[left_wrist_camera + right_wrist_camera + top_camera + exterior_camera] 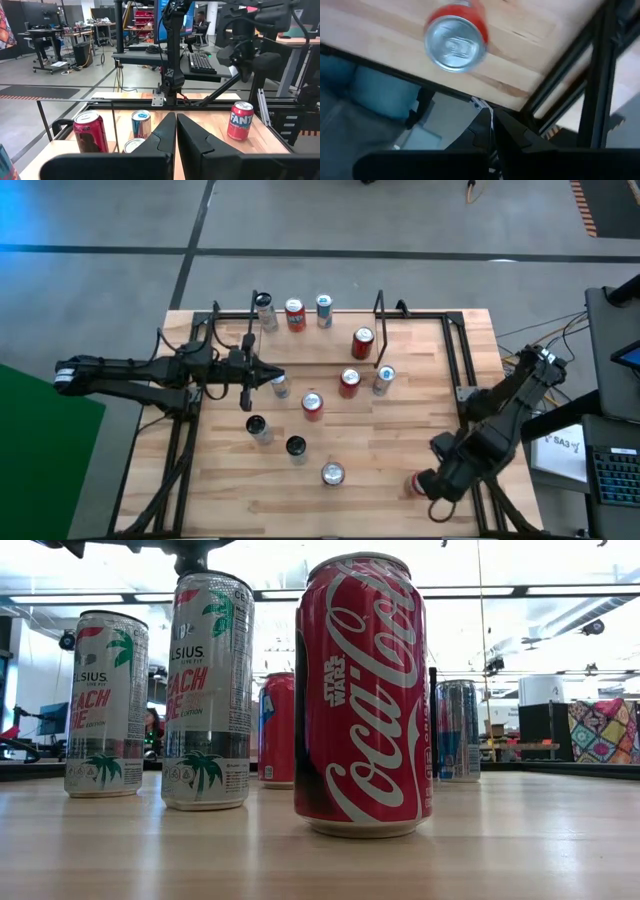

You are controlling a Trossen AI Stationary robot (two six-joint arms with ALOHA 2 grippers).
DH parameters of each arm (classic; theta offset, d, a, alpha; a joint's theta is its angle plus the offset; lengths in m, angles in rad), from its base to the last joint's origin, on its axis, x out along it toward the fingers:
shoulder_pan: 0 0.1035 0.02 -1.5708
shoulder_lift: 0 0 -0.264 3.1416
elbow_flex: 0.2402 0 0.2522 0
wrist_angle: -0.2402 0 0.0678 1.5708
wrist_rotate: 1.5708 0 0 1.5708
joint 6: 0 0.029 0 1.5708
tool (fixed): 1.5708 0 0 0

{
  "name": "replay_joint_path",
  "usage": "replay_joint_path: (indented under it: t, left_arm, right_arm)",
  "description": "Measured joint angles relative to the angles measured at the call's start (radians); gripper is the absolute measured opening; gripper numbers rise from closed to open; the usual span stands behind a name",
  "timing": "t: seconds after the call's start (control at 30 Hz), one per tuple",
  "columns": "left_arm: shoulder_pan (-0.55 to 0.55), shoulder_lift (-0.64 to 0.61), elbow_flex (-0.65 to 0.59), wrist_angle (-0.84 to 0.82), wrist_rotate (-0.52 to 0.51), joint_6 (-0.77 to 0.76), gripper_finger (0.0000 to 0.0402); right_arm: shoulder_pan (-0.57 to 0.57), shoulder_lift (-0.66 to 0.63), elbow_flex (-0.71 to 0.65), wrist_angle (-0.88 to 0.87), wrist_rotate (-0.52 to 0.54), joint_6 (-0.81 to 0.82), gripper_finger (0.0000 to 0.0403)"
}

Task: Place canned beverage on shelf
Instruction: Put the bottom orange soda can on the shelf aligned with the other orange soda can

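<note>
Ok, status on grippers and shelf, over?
Left gripper shut, empty, over mid-table cans. Right gripper shut, empty, near edge by a red can. Shelf holds four cans.

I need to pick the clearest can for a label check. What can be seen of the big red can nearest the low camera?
The red Coca-Cola can stands upright on the light wooden table, filling the low view. It looks like metal, with white script lettering, a small "Star Wars" mark and a dark figure on its left side. Its silvery rim and base show. Nothing touches it; two pale Celsius cans stand beside it.
</note>
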Motion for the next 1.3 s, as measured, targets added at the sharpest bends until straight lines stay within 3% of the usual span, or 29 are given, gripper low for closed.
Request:
replay_joint_path:
  t: [0.23,0.53,0.73,1.07,1.2,1.3]
  left_arm:
    - [0.0,0.0,-0.006,0.002,0.0,0.008,0.0]
    - [-0.004,0.0,-0.007,0.03,-0.002,0.045,0.0]
    - [-0.005,0.0,-0.007,0.022,-0.002,0.045,0.0]
    - [-0.005,0.0,-0.006,0.016,-0.001,0.043,0.0]
    - [-0.004,0.0,-0.007,0.013,-0.001,0.042,0.0]
    - [-0.004,0.0,-0.007,0.013,-0.001,0.042,0.0]
  right_arm:
    - [0.035,0.033,0.0,-0.006,0.026,0.04,0.0011]
    - [0.016,0.068,0.0,-0.063,0.08,-0.057,0.0033]
    - [-0.01,0.055,0.0,-0.041,0.08,-0.019,0.0115]
    - [-0.009,0.1,0.0,-0.024,0.105,0.012,0.0308]
    - [-0.011,0.129,-0.001,0.051,0.107,-0.067,0.0354]
    - [-0.011,0.162,-0.001,0.056,0.107,-0.065,0.0364]
